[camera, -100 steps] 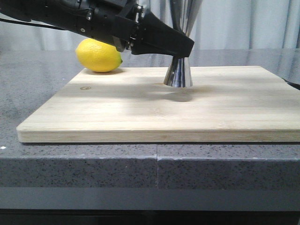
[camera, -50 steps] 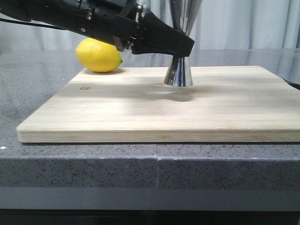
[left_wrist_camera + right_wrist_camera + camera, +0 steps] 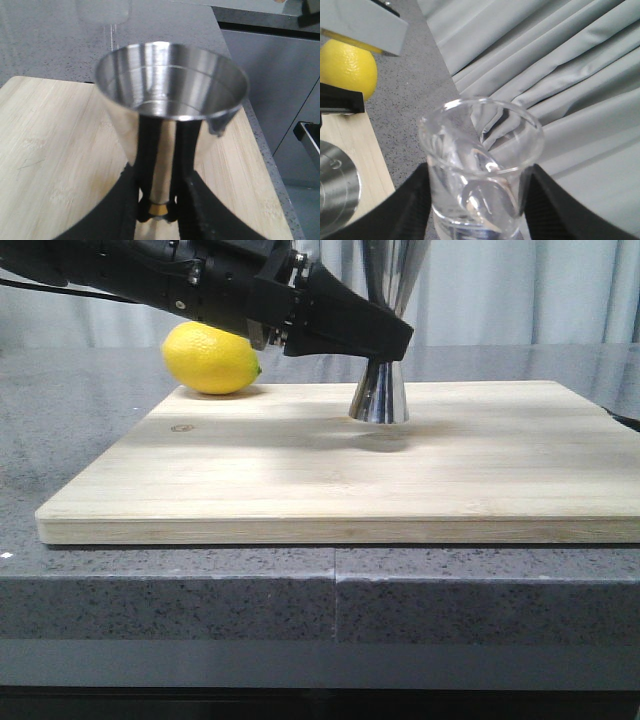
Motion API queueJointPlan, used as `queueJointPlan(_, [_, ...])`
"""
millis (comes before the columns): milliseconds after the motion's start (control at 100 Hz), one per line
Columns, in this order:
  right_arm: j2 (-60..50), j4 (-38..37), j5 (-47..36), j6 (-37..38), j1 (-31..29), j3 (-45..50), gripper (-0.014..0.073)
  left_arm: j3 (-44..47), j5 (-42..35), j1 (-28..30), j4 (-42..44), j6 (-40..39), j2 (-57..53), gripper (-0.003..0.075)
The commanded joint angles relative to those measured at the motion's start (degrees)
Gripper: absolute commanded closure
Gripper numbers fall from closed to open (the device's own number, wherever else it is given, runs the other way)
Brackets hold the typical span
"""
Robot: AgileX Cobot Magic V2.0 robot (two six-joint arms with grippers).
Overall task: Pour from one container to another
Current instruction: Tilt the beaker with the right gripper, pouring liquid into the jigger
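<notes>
My left gripper is clamped around the gold-banded waist of the tall shiny steel hourglass-shaped jigger, which is held just above the pale wooden cutting board, near its far edge and about midway along it. My right gripper grips the small clear glass beaker between its black fingers, tilted in the air, with the jigger's open mouth just beside it. A round yellow lemon sits on the board's far left corner.
</notes>
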Motion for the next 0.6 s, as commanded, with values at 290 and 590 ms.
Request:
queueJointPlan(290, [-1.8,-1.2,-4.1,-0.4,-0.4,-2.2,0.0391,-1.8,1.7,-0.1,-5.6,0.3,-3.6,0.0741])
queueJointPlan(590, [-1.8,-3.2,-3.7,-0.4,-0.4,-2.2,0.0391,-1.8,1.8,-0.1,-5.8,0.3,-3.6,0.0741])
